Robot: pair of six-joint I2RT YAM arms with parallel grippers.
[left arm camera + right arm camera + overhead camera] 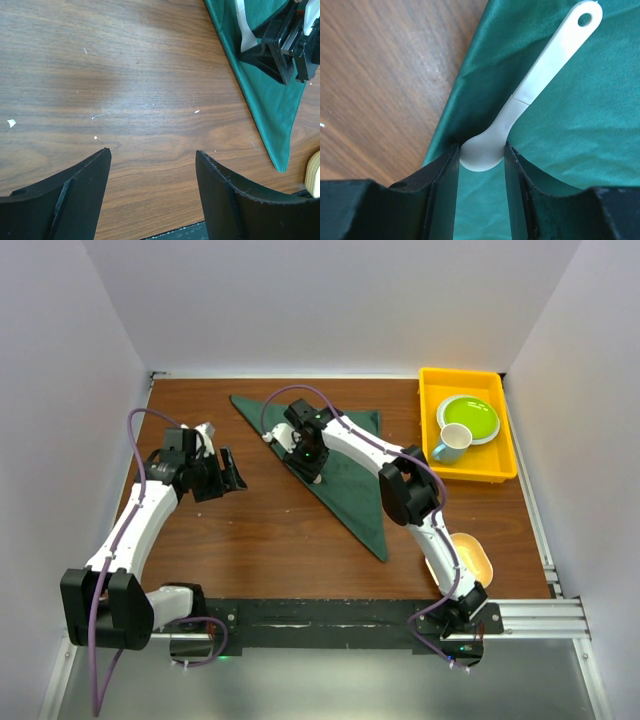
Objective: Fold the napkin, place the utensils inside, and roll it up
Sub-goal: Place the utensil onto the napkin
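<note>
Brown wooden table (260,530), white walls. Napkin (355,490): triangle-folded, far centre. Spoon (540,80): bowl clamped in my right gripper (481,150), by the napkin's left edge. My left gripper (152,151): spread, empty, left. Step, I judge: placing the utensil. Next: let go, then roll.

Bright, even overhead light — soft shadows, faint glare, mostly sharp

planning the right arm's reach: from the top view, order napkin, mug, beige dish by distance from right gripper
1. napkin, directly under the right gripper holding the spoon
2. mug, in the yellow tray, far right
3. beige dish, near right edge
</note>
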